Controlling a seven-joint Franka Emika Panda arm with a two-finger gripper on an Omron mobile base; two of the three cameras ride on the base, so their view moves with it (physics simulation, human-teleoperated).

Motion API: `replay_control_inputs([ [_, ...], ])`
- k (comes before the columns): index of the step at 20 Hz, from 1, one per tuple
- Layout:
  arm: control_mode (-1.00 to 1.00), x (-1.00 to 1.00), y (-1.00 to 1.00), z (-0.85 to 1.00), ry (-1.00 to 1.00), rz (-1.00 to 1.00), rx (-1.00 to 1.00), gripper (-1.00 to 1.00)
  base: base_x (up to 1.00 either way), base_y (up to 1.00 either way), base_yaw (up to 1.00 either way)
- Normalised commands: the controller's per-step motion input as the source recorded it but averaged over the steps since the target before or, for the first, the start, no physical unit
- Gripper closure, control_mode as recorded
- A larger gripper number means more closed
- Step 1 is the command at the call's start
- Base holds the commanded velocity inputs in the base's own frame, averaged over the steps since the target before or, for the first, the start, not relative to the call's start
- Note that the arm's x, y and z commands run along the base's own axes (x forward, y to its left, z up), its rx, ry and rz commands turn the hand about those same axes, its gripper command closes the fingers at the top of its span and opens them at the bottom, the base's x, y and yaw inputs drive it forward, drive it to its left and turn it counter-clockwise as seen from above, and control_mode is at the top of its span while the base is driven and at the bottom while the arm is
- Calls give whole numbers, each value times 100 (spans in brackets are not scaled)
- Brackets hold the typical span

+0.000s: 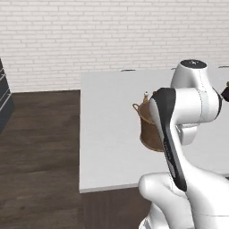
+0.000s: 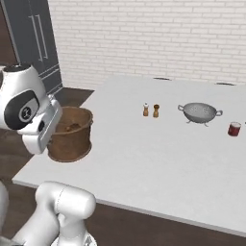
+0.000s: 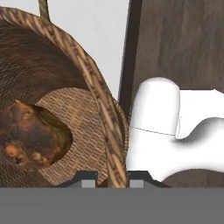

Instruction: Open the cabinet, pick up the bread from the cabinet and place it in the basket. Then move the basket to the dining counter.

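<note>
Scattered across the dining counter [image 2: 158, 153] in the right base view: two small shakers [image 2: 151, 110], a steel colander [image 2: 200, 113] and a red can [image 2: 234, 129], all well apart from the basket [image 2: 72, 137]. Blocked partly in the left base view by the arm's own forearm, which crosses in front of the basket [image 1: 147, 127]. Round, brown, woven, upright near the counter's corner, close to its edge. Inside, on the woven bottom, the bread [image 3: 30, 138]: dark golden-brown, lumpy (seen plainly from the hand camera, barely a speck from the right base). Gripper [image 3: 111, 180] set astride the basket's rim, one fingertip [image 3: 87, 179] inside, the other outside, pinching the woven wall between them.
</note>
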Motion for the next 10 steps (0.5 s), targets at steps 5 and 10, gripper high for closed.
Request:
replay_control_inputs([
  [5,-100,87,-54,-22,0,27,7,100,0,0,0],
  [10,-100,100,-47,-48,0,26,2,100,0,0,0],
])
